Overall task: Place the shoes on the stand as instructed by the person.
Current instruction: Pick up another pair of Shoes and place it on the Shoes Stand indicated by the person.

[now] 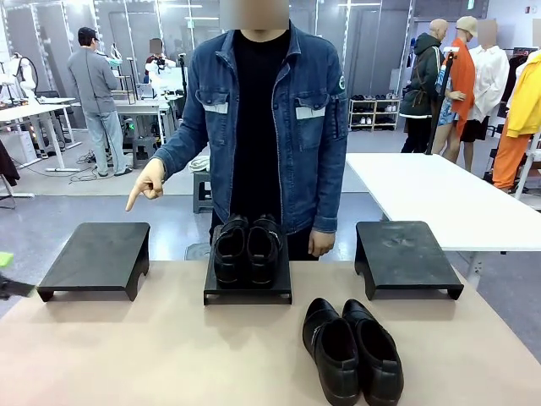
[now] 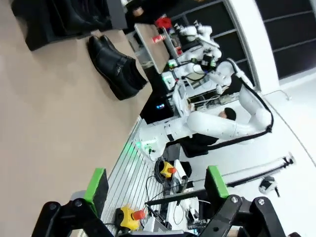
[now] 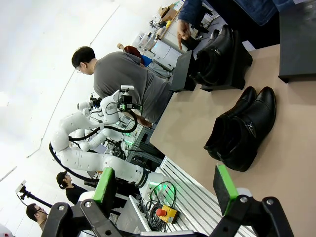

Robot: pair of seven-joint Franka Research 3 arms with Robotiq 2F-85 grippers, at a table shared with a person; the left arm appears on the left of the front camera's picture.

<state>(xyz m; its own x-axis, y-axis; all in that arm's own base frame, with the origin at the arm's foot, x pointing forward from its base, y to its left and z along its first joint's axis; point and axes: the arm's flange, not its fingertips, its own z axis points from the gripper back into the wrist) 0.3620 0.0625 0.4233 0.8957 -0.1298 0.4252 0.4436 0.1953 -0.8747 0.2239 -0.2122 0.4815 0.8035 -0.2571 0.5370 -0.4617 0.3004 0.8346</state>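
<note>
Glossy black shoes (image 1: 338, 355), seemingly leather, on tan table (image 1: 127, 355), another pair (image 1: 230, 249) atop black stand (image 1: 248, 294), both jaws wide.

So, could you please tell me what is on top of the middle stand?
A pair of glossy black dress shoes, side by side, covers most of the middle stand; the surface under their soles is hidden.

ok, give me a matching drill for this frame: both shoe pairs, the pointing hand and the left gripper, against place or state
A. far pair of shoes
B. near pair of shoes
C. pointing hand
D. left gripper

1. open
2. on the table
3. aimed down at the left stand
4. on the middle stand

Pairs: A-4, B-2, C-3, D-1
</note>
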